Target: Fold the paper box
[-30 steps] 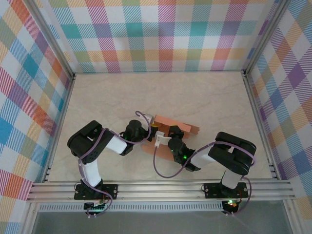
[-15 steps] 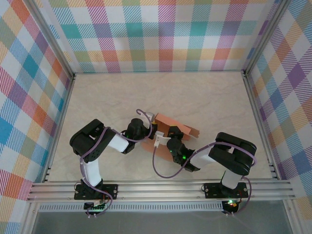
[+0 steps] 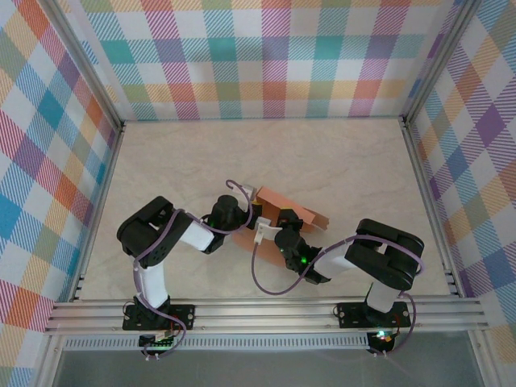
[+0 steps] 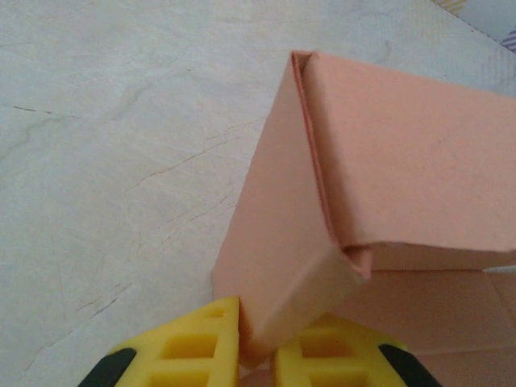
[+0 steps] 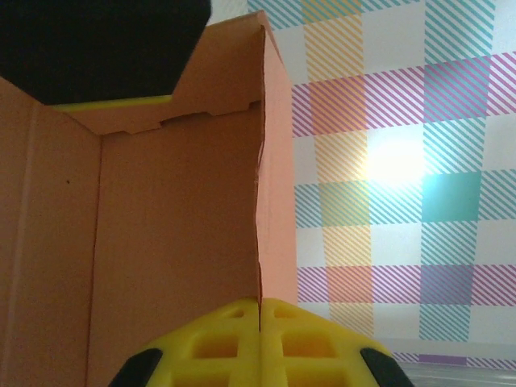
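Both grippers pinch the half-formed paper box [image 3: 302, 214] near mid-table.
The box sits just toward 3 o'clock of the table's [image 3: 201, 161] centre. The left gripper [image 4: 256, 351], jaws narrow, nips its 9 o'clock corner. The right gripper [image 5: 260, 339], closed tight, clamps an upright wall's edge. It seems best to anchor one side and crease slowly along the score. No writing is legible.

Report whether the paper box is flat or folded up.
Partly folded: the paper box has walls raised at creased corners, yet the right wrist view looks into its open inside.
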{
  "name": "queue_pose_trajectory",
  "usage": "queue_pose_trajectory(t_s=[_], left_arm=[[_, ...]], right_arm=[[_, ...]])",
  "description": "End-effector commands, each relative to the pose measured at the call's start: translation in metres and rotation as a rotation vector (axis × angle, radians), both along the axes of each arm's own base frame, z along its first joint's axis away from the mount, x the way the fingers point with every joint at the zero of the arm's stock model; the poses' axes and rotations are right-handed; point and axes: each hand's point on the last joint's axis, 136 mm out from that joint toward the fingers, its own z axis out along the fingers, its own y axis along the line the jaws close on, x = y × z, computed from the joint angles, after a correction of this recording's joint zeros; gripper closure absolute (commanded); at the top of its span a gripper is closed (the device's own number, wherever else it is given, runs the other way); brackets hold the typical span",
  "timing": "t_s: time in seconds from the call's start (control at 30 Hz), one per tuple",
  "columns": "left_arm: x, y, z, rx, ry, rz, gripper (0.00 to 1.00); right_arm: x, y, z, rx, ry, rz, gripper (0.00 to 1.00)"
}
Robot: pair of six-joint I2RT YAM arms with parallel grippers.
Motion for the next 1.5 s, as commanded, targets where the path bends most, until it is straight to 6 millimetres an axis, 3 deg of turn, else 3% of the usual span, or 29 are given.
queue_pose_trajectory(t_s=[0.0, 0.13, 0.23, 0.4, 0.53, 0.7, 0.77, 0.9, 0.97, 1.13, 1.3, 1.47], left_arm=[[-0.004, -0.035, 0.038, -0.124, -0.074, -0.098, 0.85], [-0.002, -0.037, 0.040, -0.129, -0.074, -0.102, 0.87], [-0.002, -0.040, 0.040, -0.131, -0.070, -0.113, 1.00], [-0.003, -0.039, 0.039, -0.120, -0.069, -0.114, 1.00], [-0.003, -0.036, 0.034, -0.096, -0.067, -0.105, 1.00], [-0.003, -0.033, 0.034, -0.074, -0.076, -0.102, 1.00], [-0.003, -0.032, 0.033, -0.067, -0.076, -0.100, 1.00], [0.002, -0.026, 0.034, -0.090, -0.055, -0.075, 1.00], [0.005, -0.023, 0.034, -0.108, -0.039, -0.066, 1.00], [0.014, -0.017, 0.038, -0.167, 0.002, -0.040, 1.00], [0.018, -0.018, 0.047, -0.201, 0.036, -0.031, 1.00], [0.022, -0.014, 0.055, -0.214, 0.056, -0.004, 1.00]], right_arm=[[-0.011, 0.019, -0.012, -0.004, 0.059, 0.103, 1.00], [-0.011, 0.018, -0.012, 0.000, 0.061, 0.100, 1.00], [-0.012, 0.018, -0.013, -0.001, 0.065, 0.098, 1.00], [-0.011, 0.017, -0.011, 0.015, 0.060, 0.091, 1.00], [-0.012, 0.016, -0.007, 0.052, 0.071, 0.081, 0.74], [-0.013, 0.010, 0.006, 0.133, 0.107, 0.049, 0.56], [-0.016, 0.005, 0.009, 0.164, 0.140, 0.039, 0.40], [-0.023, -0.003, 0.016, 0.206, 0.199, 0.021, 0.21], [-0.027, -0.005, 0.024, 0.241, 0.248, 0.009, 0.13], [-0.036, -0.006, 0.060, 0.398, 0.301, 0.023, 0.04], [-0.035, -0.008, 0.101, 0.605, 0.351, 0.004, 0.02], [-0.022, -0.021, 0.138, 0.855, 0.408, -0.072, 0.01]])
